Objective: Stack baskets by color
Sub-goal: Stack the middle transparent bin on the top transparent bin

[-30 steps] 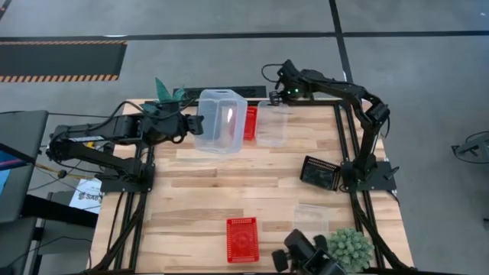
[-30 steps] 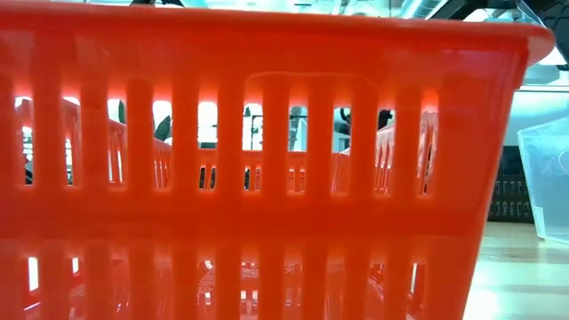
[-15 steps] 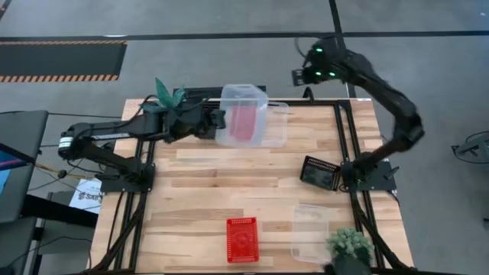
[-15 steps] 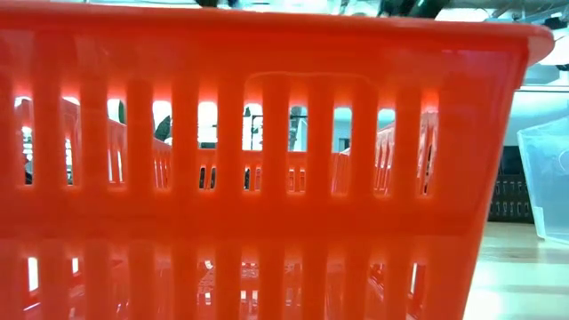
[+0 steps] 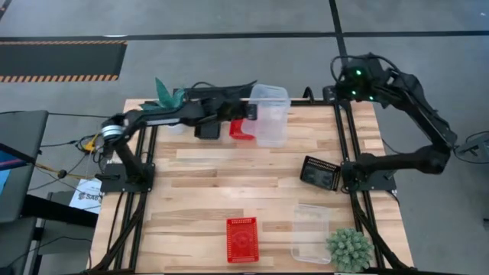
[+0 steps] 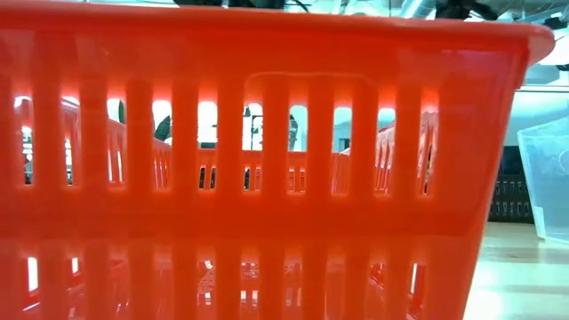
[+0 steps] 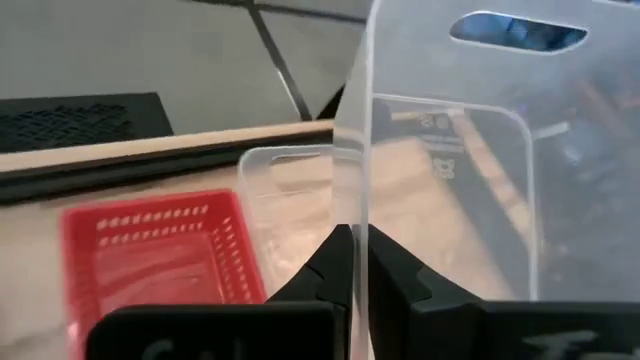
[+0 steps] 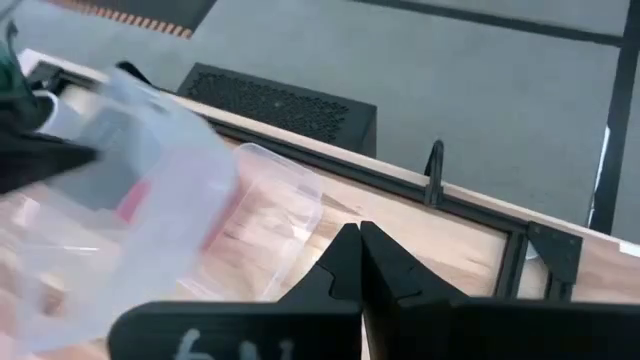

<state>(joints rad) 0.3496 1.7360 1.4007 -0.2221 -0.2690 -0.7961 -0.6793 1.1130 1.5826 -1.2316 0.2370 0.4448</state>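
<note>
Left hand (image 7: 352, 262) clenched on wall of a clear see-through rectangular plastic basket (image 5: 269, 108), holding it over a second clear basket (image 7: 290, 205) at the far edge of the wooden table (image 5: 206, 183), just beside a red mesh basket (image 5: 240, 130). Right hand (image 8: 360, 262) clenched on nothing, raised off the table's far right corner. Elsewhere on table: another red mesh basket (image 5: 241, 238), a clear basket (image 5: 310, 232), a black mesh basket (image 5: 320, 171).
</note>
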